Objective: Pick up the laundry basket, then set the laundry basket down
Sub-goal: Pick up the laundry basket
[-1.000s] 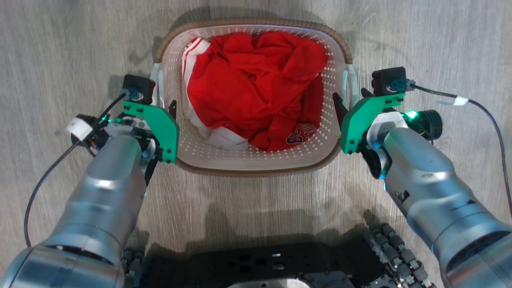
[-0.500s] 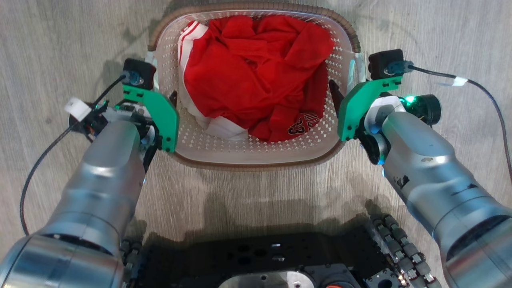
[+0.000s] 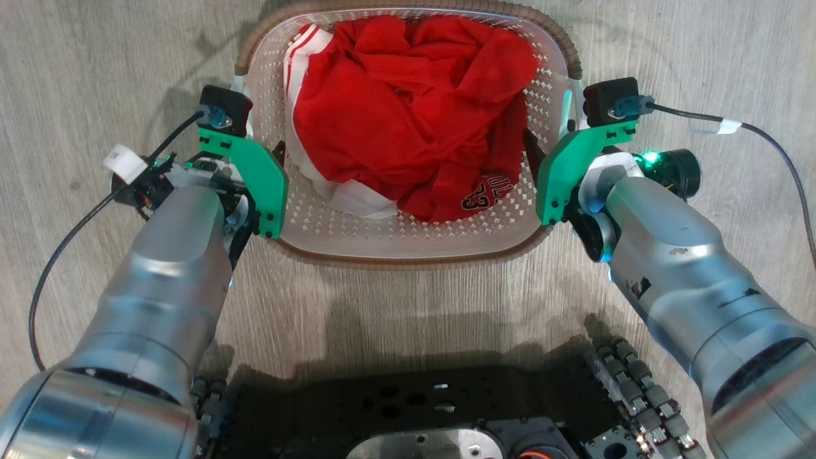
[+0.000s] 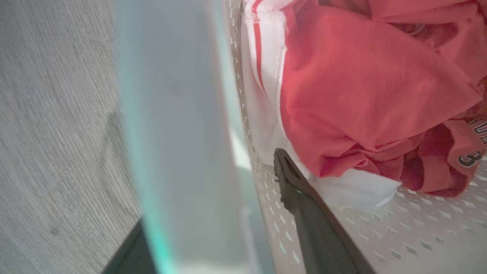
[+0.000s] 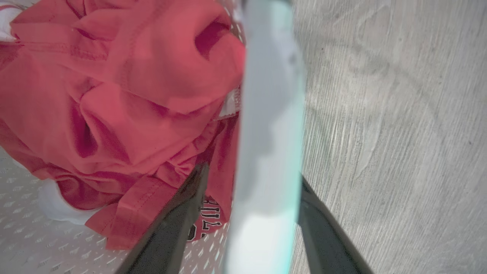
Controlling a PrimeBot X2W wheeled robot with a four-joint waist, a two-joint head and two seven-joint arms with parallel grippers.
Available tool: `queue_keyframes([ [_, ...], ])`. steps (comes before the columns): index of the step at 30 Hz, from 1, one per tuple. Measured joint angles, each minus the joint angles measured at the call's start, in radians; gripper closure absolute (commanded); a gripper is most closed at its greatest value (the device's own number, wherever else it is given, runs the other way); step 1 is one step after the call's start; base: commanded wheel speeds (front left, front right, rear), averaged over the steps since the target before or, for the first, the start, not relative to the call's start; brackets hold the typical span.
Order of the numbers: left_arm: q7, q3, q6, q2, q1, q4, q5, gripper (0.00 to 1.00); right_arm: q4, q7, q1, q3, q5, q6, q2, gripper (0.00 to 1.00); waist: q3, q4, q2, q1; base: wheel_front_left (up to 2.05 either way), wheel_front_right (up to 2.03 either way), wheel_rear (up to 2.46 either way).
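Note:
The laundry basket (image 3: pixel 408 261) is white and perforated with a brown woven rim, and red and white clothes (image 3: pixel 408 115) fill it. My left gripper (image 3: pixel 258 143) is open and straddles the basket's left white handle (image 4: pixel 179 133), one dark finger (image 4: pixel 300 198) inside against the wall and the other outside. My right gripper (image 3: pixel 551 131) is open in the same way astride the right handle (image 5: pixel 270 114), with its inner finger (image 5: pixel 182 213) beside the clothes. Both handles run between the jaws with small gaps.
Grey wood-look floor (image 3: pixel 95 64) lies all around the basket. My dark wheeled base (image 3: pixel 408 421) sits just below the basket's near rim. Black cables (image 3: pixel 765 146) trail from both wrists out over the floor.
The basket has come up the head view and looks larger, and both grippers have kept their places on its handles. Both jaws stay as wide as before.

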Motion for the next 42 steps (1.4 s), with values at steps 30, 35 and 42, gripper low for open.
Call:
queue_keyframes([
  [30,0.063,-0.185,-0.007,-0.004,0.031,-0.027,-0.168,1.00,0.053,0.066,-0.012,0.117,0.123,0.003,0.005,1.00,-0.081,-0.001,0.0000,0.0000,0.00,0.00,0.00],
  [35,0.079,-0.241,-0.007,-0.002,0.047,-0.027,-0.202,1.00,0.054,0.141,0.000,0.139,0.150,0.003,0.005,1.00,-0.138,0.001,0.0000,0.0000,0.00,0.00,0.00],
  [42,0.119,-0.330,0.001,0.001,0.085,-0.034,-0.240,1.00,0.053,0.229,0.053,0.178,0.181,0.005,0.002,1.00,-0.225,0.004,0.0000,0.0000,0.00,0.00,0.00],
])
